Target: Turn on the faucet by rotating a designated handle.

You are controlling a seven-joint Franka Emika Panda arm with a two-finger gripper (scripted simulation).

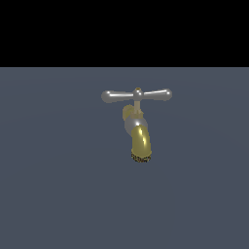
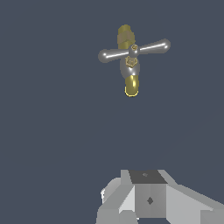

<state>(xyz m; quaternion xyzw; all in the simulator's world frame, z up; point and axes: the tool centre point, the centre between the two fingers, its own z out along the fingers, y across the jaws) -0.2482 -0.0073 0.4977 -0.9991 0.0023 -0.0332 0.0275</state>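
**Handle untouched; a misjudged approach is the main risk**

The faucet is seen standing alone on the dark grey tabletop, a little toward the exterior view's right of centre. Its brass spout is curved downward, and the silver handle is carried across the top of a thin stem, its two bulbous ends reaching wider than the spout. No arm is shown in the exterior view. In the wrist view the faucet is seen from above and well apart from the pincer, of which only the grey body can be made out at the frame's edge; the fingertips are not shown, so whether the pincer is open or closed cannot be told.

The task is judged not yet begun: nothing is touching the handle.

Several failures can be foreseen. The spout could be struck in place of the crossbar, since both lie close together when viewed from above. A rounded end could be slid off if the push is applied too near its tip, the surface being smooth and convex. If contact is made near the central brass cap, little leverage would be gained and the handle might scarcely be turned. A descent made too low could jam the pincer against the silver collar or the tabletop
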